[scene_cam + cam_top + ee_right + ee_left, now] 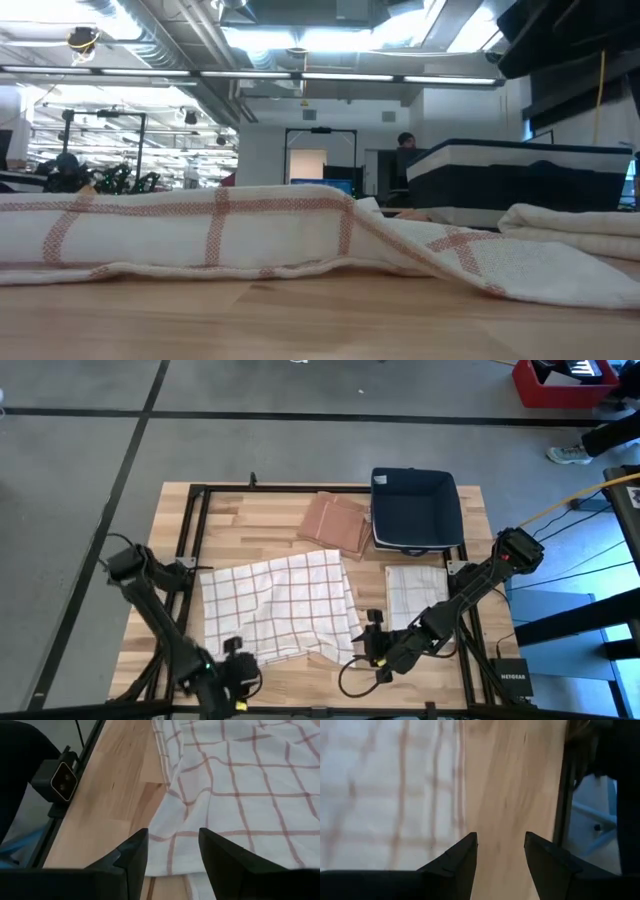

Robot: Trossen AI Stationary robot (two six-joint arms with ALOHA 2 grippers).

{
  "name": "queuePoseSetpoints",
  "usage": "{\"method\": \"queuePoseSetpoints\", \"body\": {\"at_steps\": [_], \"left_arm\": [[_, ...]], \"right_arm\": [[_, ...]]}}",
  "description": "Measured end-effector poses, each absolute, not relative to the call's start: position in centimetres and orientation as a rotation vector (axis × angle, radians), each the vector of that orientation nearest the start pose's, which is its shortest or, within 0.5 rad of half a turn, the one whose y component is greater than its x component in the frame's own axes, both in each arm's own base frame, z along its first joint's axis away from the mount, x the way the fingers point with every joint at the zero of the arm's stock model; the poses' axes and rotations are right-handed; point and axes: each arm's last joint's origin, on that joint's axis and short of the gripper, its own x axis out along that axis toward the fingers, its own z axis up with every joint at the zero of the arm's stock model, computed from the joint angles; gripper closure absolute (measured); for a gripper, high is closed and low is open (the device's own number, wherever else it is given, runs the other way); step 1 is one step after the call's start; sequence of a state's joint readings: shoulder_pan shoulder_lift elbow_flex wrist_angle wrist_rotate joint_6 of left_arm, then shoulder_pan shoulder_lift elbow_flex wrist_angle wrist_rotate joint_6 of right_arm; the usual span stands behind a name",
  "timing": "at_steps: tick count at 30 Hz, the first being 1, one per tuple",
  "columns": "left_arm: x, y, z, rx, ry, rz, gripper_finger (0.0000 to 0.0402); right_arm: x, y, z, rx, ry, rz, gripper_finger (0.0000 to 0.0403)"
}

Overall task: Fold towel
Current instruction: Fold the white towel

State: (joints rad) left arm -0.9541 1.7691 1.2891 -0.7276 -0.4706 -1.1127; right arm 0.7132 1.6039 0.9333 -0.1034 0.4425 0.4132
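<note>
Wooden desk [270, 510] is carrying a white red-checked cloth towel [278, 603]; both grippers, left [240, 667] and right [377, 647], are hovering spread at its near edge.

Three towels [278, 607], one bin [414, 510]

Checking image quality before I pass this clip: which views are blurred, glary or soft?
Left wrist view: the white red-checked cloth towel is blurred. Low view: ceiling lights glare, and the near wooden table is soft. Right wrist view: sharp on the towel, with the dark fingers soft. High view: evenly lit, clear.
</note>
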Motion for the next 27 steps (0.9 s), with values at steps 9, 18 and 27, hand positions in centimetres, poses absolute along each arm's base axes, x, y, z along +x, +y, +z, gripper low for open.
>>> {"method": "queuePoseSetpoints", "body": {"at_steps": [9,18,27], "left_arm": [[19.3,-28.9,17.5,-0.357,1.289,0.337,0.0245],[18.2,-28.8,18.2,-0.408,1.317,0.393,0.0245],[17.4,-29.1,18.2,-0.39,1.324,0.392,0.0245]], "right_arm": [[25.6,20.4,18.8,-0.126,0.683,0.087,0.0226],[26.6,21.5,14.8,-0.154,0.762,0.14,0.0226],[26.8,22.2,12.5,-0.143,0.857,0.281,0.0226]]}}
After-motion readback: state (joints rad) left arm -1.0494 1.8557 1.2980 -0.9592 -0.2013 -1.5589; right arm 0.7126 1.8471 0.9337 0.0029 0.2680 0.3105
